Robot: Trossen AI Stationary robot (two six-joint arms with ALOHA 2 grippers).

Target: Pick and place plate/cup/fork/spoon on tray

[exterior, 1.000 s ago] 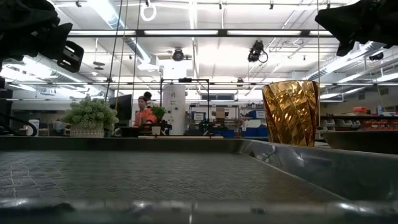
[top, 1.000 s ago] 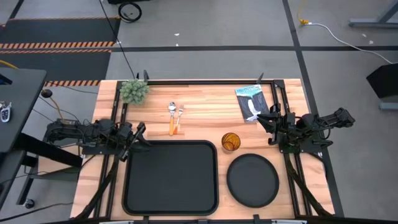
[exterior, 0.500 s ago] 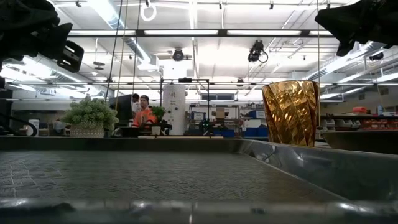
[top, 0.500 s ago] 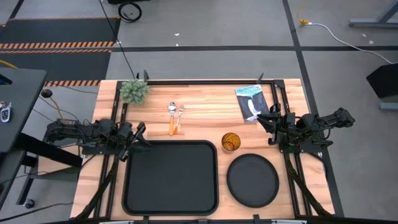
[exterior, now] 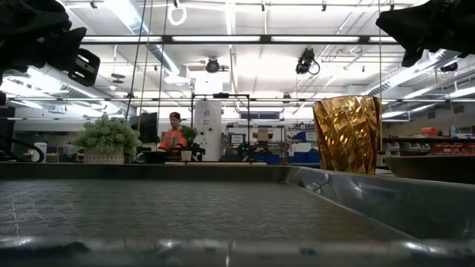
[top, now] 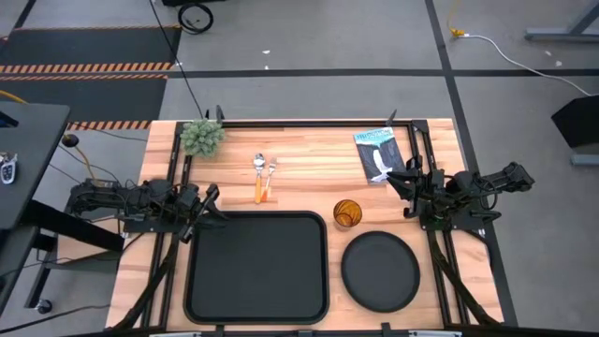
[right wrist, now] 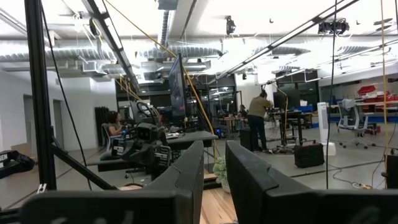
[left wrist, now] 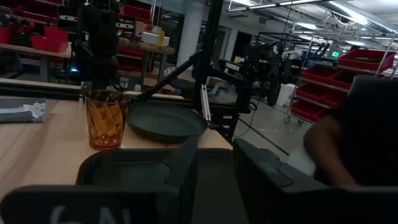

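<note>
The black tray (top: 257, 267) lies at the table's near middle, and the round black plate (top: 380, 270) lies on the wood to its right. The amber cup (top: 347, 213) stands upright by the tray's far right corner; it also shows in the low view (exterior: 346, 133) and the left wrist view (left wrist: 107, 118). The spoon (top: 259, 174) and the fork (top: 270, 178) lie side by side beyond the tray, orange handles toward it. My left gripper (top: 208, 200) is open above the tray's far left corner. My right gripper (top: 399, 182) is open, right of the cup.
A small potted plant (top: 201, 137) stands at the far left of the table. A dark printed packet (top: 379, 153) lies at the far right. Bare wood lies between the cutlery and the packet. People show in the room beyond the table.
</note>
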